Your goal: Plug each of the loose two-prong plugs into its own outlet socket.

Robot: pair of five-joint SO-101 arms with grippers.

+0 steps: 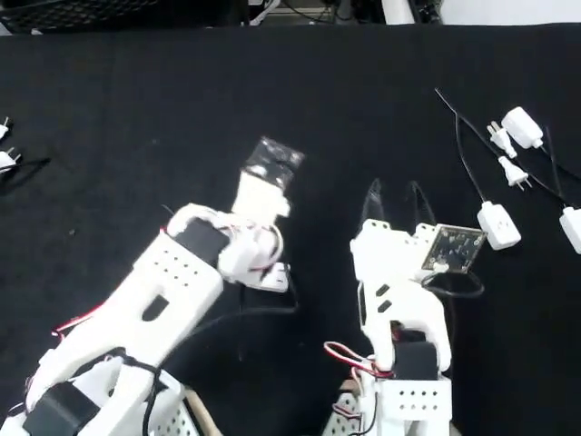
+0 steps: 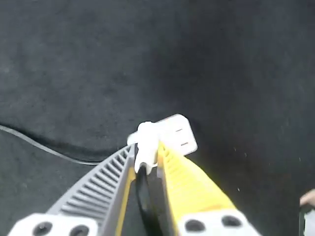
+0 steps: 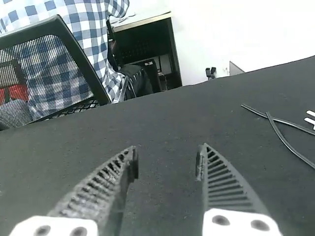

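Your left tool (image 2: 146, 147) is clamping a small white plastic plug. A two-slot socket block is showing just past the tips, and the plug's thin black cable (image 2: 142, 196) is running back between the fingers, black bench (image 2: 74, 59) beyond. Your right tool (image 3: 167, 152) is hanging released with nothing between its fingers. Loose white two-prong plugs (image 1: 516, 173) and white socket blocks (image 1: 499, 224) are lying near, off its right side. I'm judging these light, rigid and slick, with cords dragging. Grip the body flats, not the prongs or cord.
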